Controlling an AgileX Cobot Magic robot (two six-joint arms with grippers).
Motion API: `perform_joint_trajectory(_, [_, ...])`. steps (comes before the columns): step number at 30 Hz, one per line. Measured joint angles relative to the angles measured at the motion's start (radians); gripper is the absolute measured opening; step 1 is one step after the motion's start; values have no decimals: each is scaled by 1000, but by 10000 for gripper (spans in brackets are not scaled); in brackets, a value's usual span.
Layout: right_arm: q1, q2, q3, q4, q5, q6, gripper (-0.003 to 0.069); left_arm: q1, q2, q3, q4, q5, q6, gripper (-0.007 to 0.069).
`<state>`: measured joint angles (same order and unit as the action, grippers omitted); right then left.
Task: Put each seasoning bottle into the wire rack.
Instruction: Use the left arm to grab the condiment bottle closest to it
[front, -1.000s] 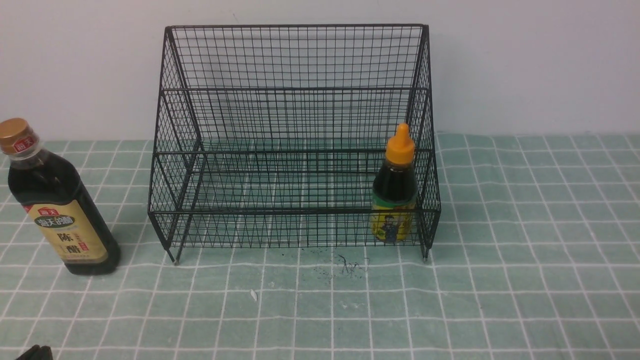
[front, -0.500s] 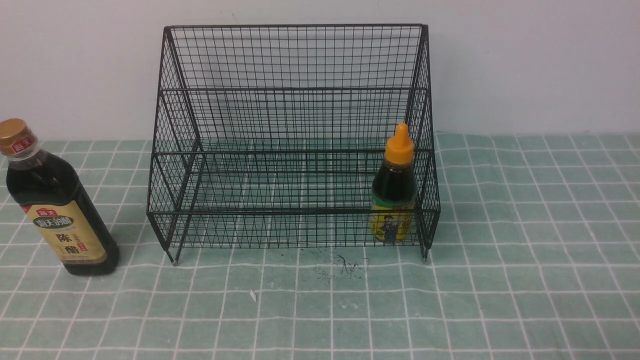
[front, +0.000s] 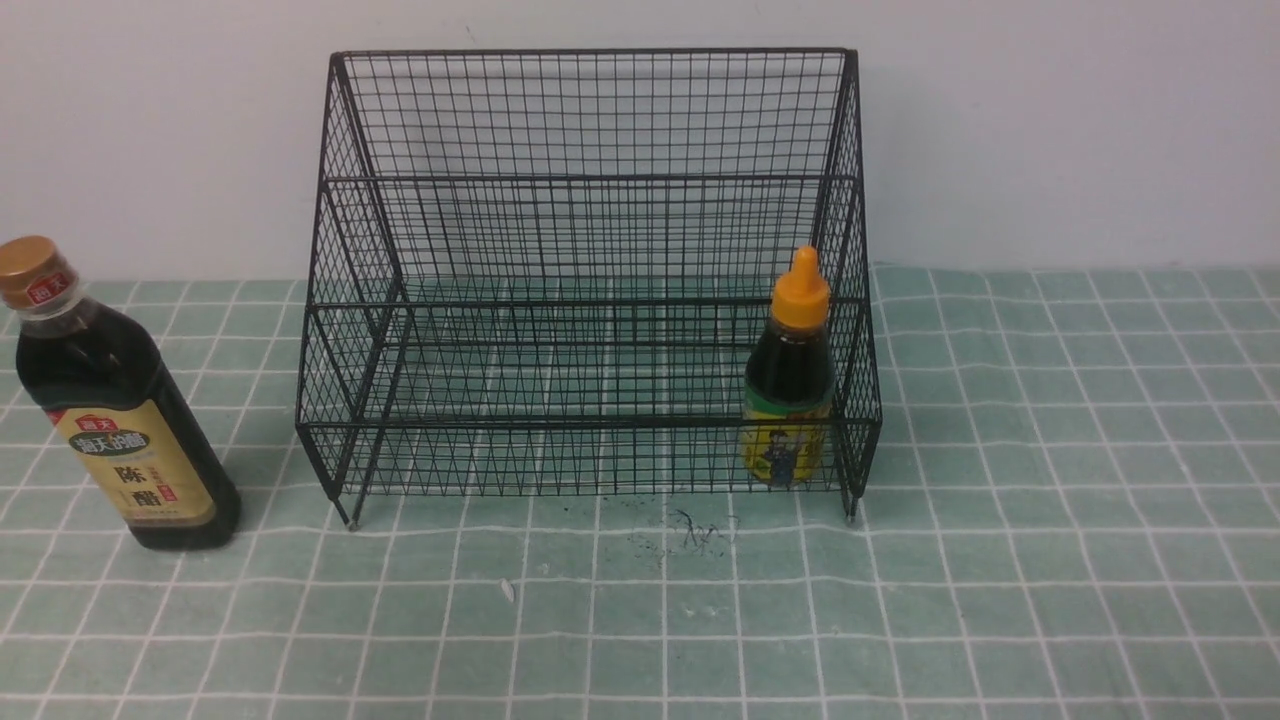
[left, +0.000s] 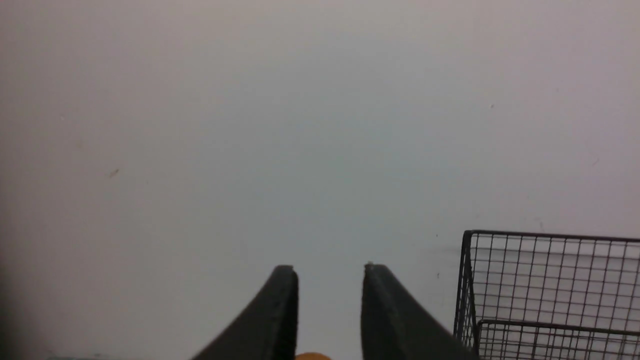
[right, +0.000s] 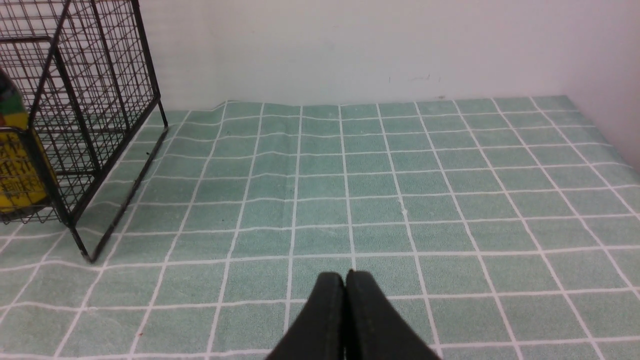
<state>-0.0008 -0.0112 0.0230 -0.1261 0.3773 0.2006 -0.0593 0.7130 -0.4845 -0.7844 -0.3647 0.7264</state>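
- Tall dark-liquid bottle, gold cap, tan label, is standing upright at the left edge of the green checked table.
- Left gripper is hovering with jaws spread, gripping nothing. It is best taking the bottle's body squarely and keeping it upright.
- Black wire-grid rack is sitting against the back edge, and only the short orange-capped bottle is standing inside, in the lower tier's right corner.
- Right gripper is idling, jaws pressed together.
- A dark tip seen earlier at the near-left corner is no longer showing. Bottles and rack are unmoved.
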Motion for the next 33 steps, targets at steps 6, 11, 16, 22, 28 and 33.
perform_joint_trajectory(6, [0, 0, 0, 0, 0, 0, -13, 45, 201, -182, -298, -3, 219, 365])
perform_joint_trajectory(11, [0, 0, 0, 0, 0, 0, -13, 104, 324, -284, -540, 49, 339, 433])
perform_joint_trajectory(16, [0, 0, 0, 0, 0, 0, -13, 128, 460, -335, -648, 80, 439, 449])
perform_joint_trajectory(22, [0, 0, 0, 0, 0, 0, -13, 129, 550, -335, -659, 70, 460, 449])
perform_joint_trajectory(28, [0, 0, 0, 0, 0, 0, -13, 129, 601, -335, -659, 83, 460, 449])
perform_joint_trajectory(33, [0, 0, 0, 0, 0, 0, -13, 129, 634, -336, -659, 88, 468, 449])
